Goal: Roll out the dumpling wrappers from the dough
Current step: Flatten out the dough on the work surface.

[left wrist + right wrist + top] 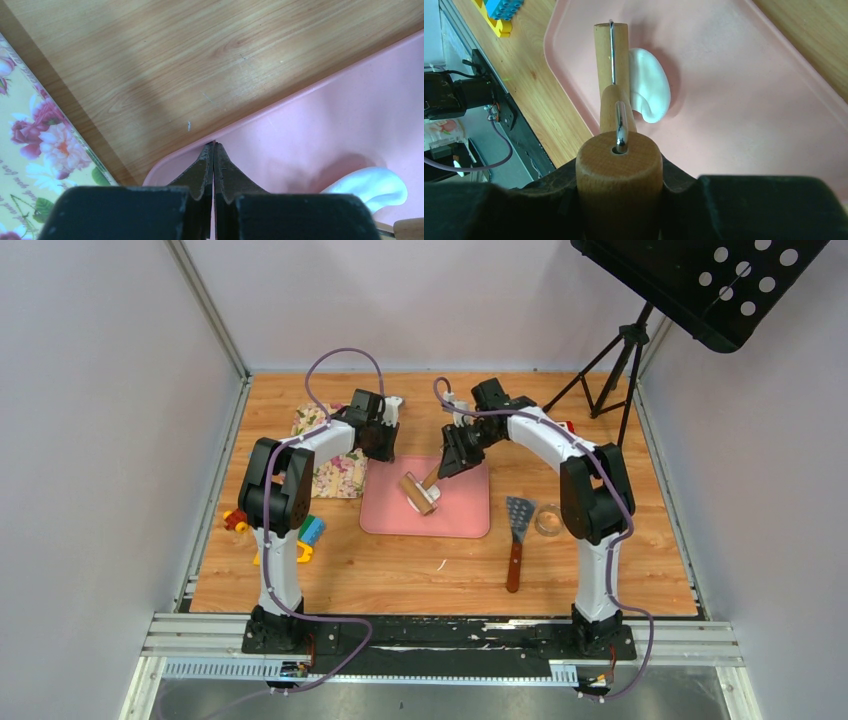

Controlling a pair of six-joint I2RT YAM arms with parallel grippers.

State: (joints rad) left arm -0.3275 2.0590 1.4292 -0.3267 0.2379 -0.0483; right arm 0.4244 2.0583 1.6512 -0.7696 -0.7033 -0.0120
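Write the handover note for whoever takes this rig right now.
Left gripper: jaws shut, empty, tips at the edge of the pink mat.
Right gripper: jaws shut on the handle of the wooden roller.
Dough: one curled, partly flattened piece on the mat, beside the roller's barrel.
Done: no round wrappers visible yet.
Left: roll the dough thin, form the wrappers.

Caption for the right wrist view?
Right gripper clamps a wooden roller by its handle, barrel beside curled white dough on the pink mat.
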